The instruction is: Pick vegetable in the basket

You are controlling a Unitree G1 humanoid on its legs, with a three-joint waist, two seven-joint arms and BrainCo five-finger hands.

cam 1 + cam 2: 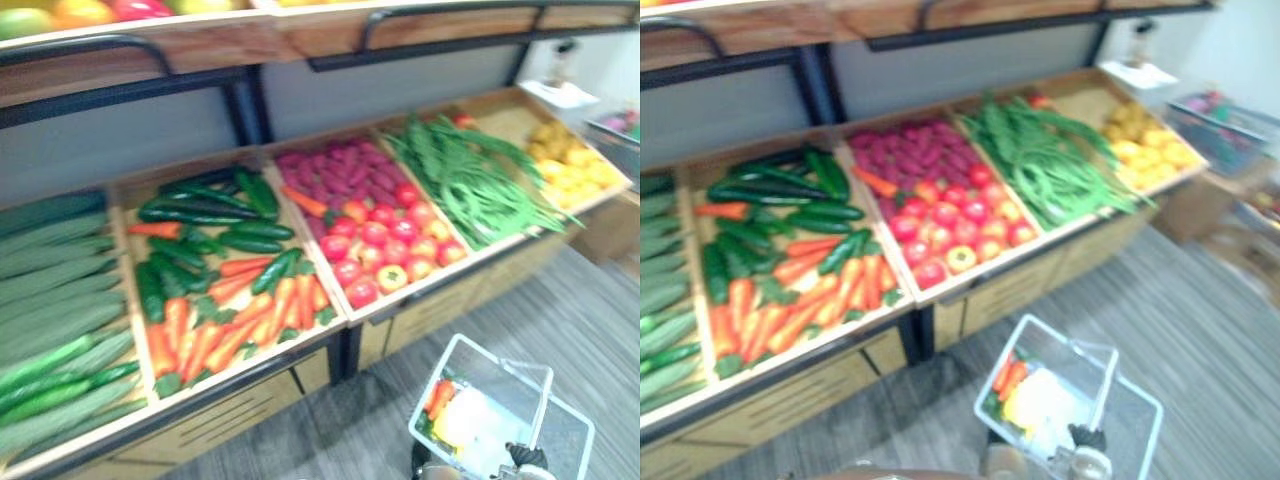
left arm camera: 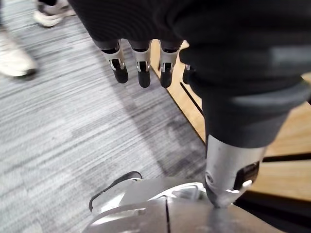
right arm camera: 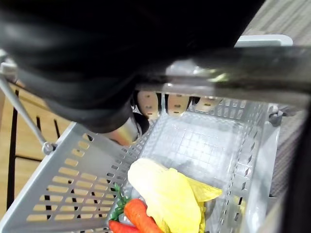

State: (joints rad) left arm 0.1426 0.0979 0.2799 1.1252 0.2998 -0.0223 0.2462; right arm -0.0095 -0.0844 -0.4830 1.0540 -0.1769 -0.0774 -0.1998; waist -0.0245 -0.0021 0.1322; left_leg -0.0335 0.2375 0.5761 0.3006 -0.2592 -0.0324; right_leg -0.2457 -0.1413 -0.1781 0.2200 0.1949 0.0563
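Several crates fill the long wooden bench (image 1: 250,405); orange tapered carrots (image 1: 225,325) lie in one, probably firm and light, best taken mid-length. Below, the grey perforated plastic basket (image 3: 77,165) hangs from the right hand (image 3: 177,103), fingers curled round its metal handle (image 3: 233,73); the left hand (image 2: 141,63) dangles slack.
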